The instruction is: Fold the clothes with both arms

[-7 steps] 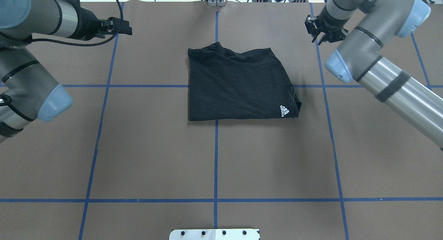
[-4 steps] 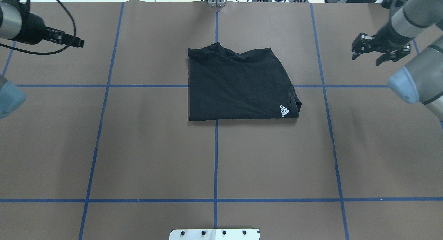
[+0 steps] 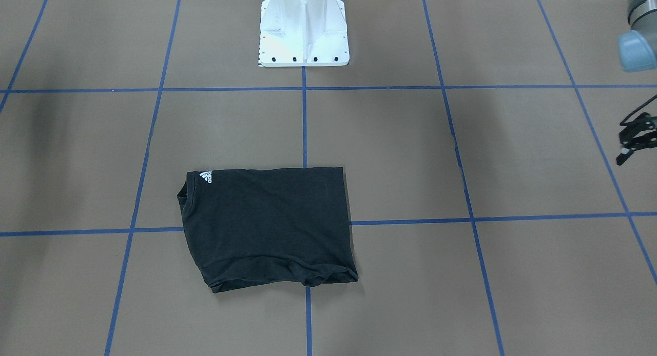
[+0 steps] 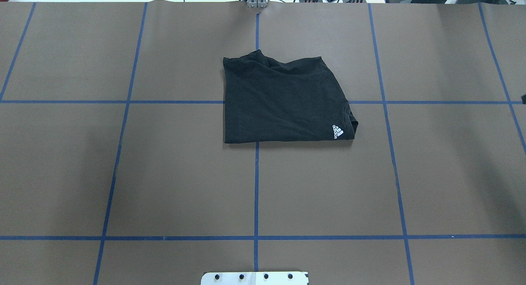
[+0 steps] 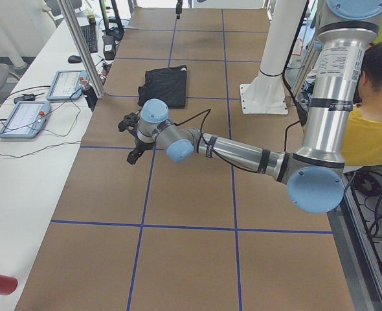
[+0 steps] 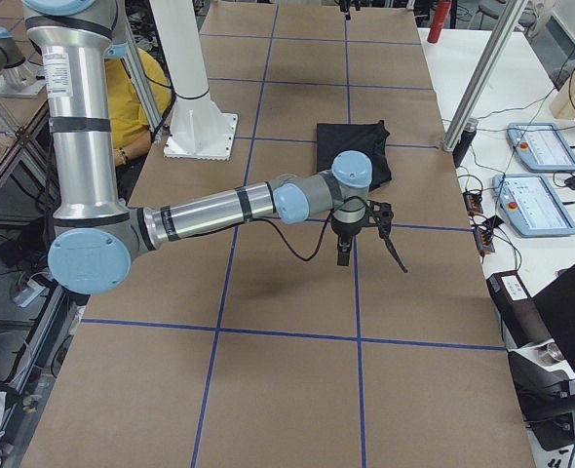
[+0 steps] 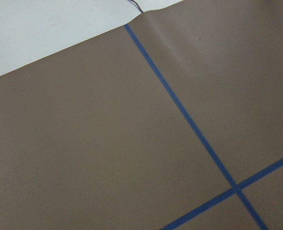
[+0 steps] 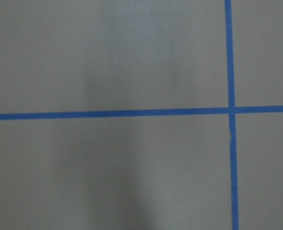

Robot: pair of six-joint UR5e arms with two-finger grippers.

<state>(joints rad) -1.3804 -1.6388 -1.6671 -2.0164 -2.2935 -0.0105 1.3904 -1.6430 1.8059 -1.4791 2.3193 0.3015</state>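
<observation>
The clothes are one black T-shirt point(image 4: 283, 100), folded into a rough rectangle and flat on the brown table, with its white three-stripe logo point(image 4: 337, 132) on top. In the front-facing view the T-shirt point(image 3: 267, 222) lies left of centre. Neither arm touches it. My left gripper point(image 3: 622, 148) hangs at that view's right edge, far from the shirt, fingers spread open and holding nothing. From the left end the left gripper point(image 5: 127, 140) is over bare table. My right gripper point(image 6: 372, 263) shows clearly from the right end, open and holding nothing. Both wrist views show table and blue tape, and the left one also a white surface and a cable past the table's edge.
The white pedestal base point(image 3: 304, 33) stands at the robot's side of the table. Blue tape lines point(image 4: 256, 186) grid the brown paper. Side benches carry tablets point(image 5: 22, 116) and pendants point(image 6: 536, 146). A person in yellow point(image 5: 372, 129) sits behind the robot.
Both arms have swung outward, away from the shirt, and have left the overhead view. The shirt has not moved.
</observation>
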